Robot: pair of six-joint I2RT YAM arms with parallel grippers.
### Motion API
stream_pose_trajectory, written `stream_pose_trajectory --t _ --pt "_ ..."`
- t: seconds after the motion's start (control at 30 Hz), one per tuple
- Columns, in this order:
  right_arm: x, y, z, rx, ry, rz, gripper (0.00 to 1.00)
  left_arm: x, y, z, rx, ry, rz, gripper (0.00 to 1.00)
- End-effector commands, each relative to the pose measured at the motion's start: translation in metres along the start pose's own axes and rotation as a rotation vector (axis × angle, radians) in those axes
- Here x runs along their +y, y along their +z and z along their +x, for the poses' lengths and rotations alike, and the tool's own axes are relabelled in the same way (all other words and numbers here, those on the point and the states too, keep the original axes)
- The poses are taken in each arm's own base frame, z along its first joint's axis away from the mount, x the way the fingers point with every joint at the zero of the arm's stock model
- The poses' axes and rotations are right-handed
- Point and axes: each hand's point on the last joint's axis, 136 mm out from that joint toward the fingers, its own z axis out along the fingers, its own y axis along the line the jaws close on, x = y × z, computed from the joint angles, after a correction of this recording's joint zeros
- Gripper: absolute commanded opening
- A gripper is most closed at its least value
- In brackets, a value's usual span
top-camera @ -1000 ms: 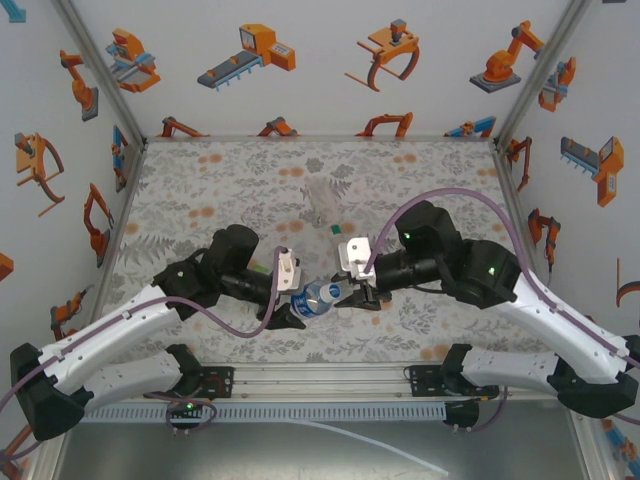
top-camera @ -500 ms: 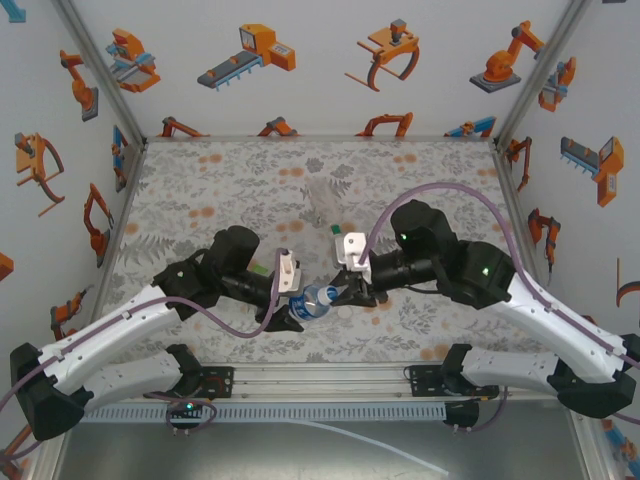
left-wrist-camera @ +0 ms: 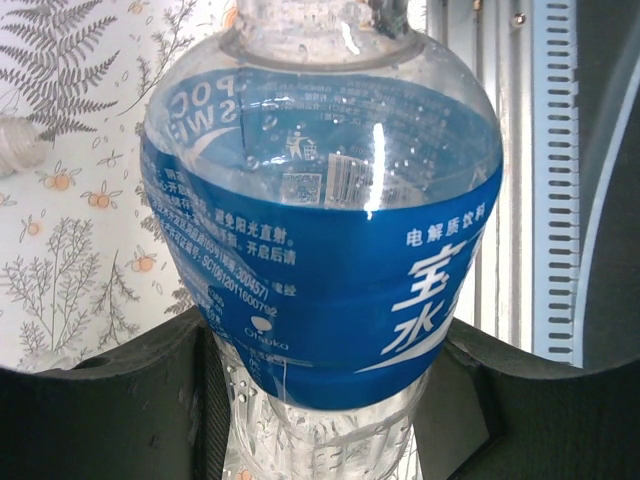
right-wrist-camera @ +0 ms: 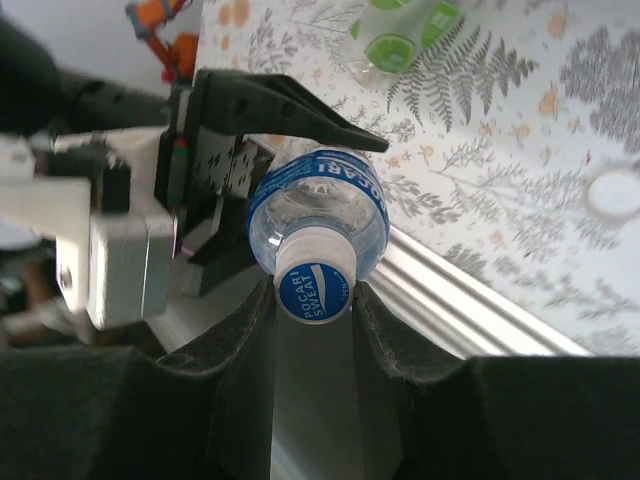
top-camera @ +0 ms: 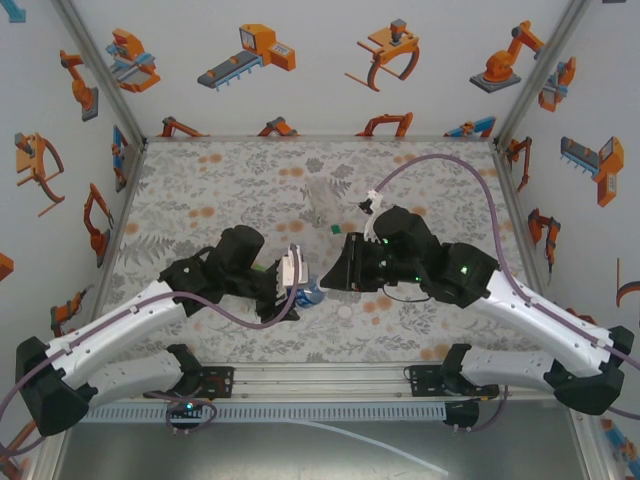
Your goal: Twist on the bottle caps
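My left gripper (left-wrist-camera: 320, 405) is shut on the lower body of the blue-label bottle (left-wrist-camera: 320, 230), holding it off the table near the front edge (top-camera: 308, 293). The bottle's neck points toward the right arm. A whitish-blue cap (right-wrist-camera: 313, 285) sits on that neck, and my right gripper (right-wrist-camera: 312, 300) is shut on it, one finger on each side. The green-tinted bottle (right-wrist-camera: 400, 35) lies on the floral cloth beyond, partly under the left arm (top-camera: 262, 268). The colourless bottle (top-camera: 322, 200) lies at mid-table, with a small green cap (top-camera: 337, 228) just in front of it.
A white round cap (right-wrist-camera: 612, 193) lies on the cloth to the right in the right wrist view. The aluminium rail (top-camera: 320, 378) runs along the near edge right below both grippers. Printed walls close the left, right and back sides.
The right arm has moved toward the back and its wrist has turned over, and its jaws have closed on the cap. The left arm has drawn the bottle slightly back.
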Motion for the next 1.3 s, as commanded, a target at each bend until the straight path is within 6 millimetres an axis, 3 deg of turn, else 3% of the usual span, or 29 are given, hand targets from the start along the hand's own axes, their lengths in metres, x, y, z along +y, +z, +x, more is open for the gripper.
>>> stream_pose_trajectory --t 0.0,0.07,0.13,0.23,0.33,0.53,0.63,0.8,1.03,1.27 --pt "-0.017 0.012 -0.017 -0.100 0.248 0.080 0.00 -0.005 -0.006 -0.034 -0.121 0.124 0.023 0.00" --pt "-0.017 0.012 -0.019 -0.106 0.222 0.086 0.00 -0.004 -0.006 -0.035 -0.120 0.129 0.021 0.00" --pt "-0.013 0.009 -0.022 -0.119 0.164 0.076 0.16 -0.005 -0.005 -0.035 -0.121 0.130 0.023 0.00" --pt "0.015 -0.006 -0.035 -0.165 -0.022 -0.032 0.40 -0.008 -0.005 -0.034 -0.126 0.128 0.040 0.00" --pt "0.034 -0.025 -0.039 -0.205 -0.227 -0.103 0.52 -0.011 -0.006 -0.034 -0.134 0.128 0.054 0.00" --pt "0.058 -0.069 -0.036 -0.298 -0.658 -0.198 0.51 -0.019 -0.014 -0.040 -0.166 0.136 0.073 0.00" --pt "0.067 -0.080 -0.030 -0.309 -0.812 -0.238 0.53 -0.024 -0.017 -0.042 -0.182 0.139 0.089 0.00" --pt "0.091 -0.090 0.013 -0.218 -1.205 -0.457 0.52 -0.029 -0.019 -0.045 -0.196 0.130 0.118 0.00" --pt "0.085 -0.086 0.044 -0.075 -1.510 -0.544 0.57 -0.030 -0.021 -0.048 -0.207 0.133 0.123 0.00" --pt "0.086 -0.072 0.049 -0.010 -1.529 -0.580 0.52 -0.030 -0.021 -0.050 -0.207 0.126 0.125 0.00"
